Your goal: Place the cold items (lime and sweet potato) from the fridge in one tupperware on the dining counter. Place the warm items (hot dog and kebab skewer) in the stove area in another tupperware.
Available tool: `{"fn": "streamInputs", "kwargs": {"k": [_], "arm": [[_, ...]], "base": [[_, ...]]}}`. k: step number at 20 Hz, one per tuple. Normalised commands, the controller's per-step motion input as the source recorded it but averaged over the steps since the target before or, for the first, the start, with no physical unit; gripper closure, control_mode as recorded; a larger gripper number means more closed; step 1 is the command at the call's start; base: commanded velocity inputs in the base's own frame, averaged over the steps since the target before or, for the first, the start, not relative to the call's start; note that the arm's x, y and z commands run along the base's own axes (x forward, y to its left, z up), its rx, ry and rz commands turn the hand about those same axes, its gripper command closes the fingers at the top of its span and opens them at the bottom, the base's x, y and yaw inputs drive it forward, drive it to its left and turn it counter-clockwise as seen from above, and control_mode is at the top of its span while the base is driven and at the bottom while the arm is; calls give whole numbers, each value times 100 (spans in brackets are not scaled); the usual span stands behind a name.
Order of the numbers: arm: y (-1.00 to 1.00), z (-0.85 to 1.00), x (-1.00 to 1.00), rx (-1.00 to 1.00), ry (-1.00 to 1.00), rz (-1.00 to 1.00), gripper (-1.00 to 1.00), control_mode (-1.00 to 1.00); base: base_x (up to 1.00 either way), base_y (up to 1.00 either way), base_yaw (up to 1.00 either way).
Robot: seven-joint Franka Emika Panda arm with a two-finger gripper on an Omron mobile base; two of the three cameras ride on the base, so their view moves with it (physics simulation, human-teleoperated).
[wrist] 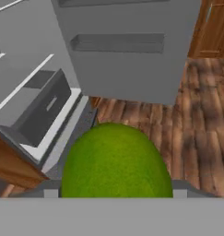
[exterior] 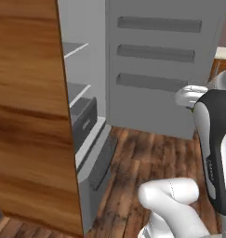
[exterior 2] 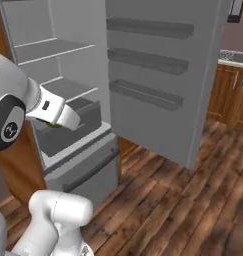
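Lime: sitting clamped in the gripper, outside the open fridge, above the wood floor; being carried, presumably toward the dining-counter tupperware.

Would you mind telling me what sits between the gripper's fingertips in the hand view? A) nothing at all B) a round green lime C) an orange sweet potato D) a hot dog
B: the hand view shows a round green lime bulging up right between the gripper fingertips, with the open grey fridge door and the wooden floor behind it.
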Motion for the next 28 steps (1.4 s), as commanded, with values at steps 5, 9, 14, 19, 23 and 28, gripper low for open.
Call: {"fn": "streamInputs", "kwargs": {"k": [5, 9, 14, 19, 23, 28], "arm": [[0, 0, 0, 0, 0, 0, 100, 100], [0, 0, 0, 0, 0, 0, 100, 100], [0, 0, 0, 0, 0, 0, 100, 100], [0, 0, 0, 0, 0, 0, 100, 100], [0, 0, 0, 0, 0, 0, 100, 100], [0, 0, 0, 0, 0, 0, 100, 100]], "base": [[-99, 5, -72], [-97, -25, -66], [-57, -96, -35], [-52, -100, -23], [-48, -100, -17], [-21, -100, -4]]}}
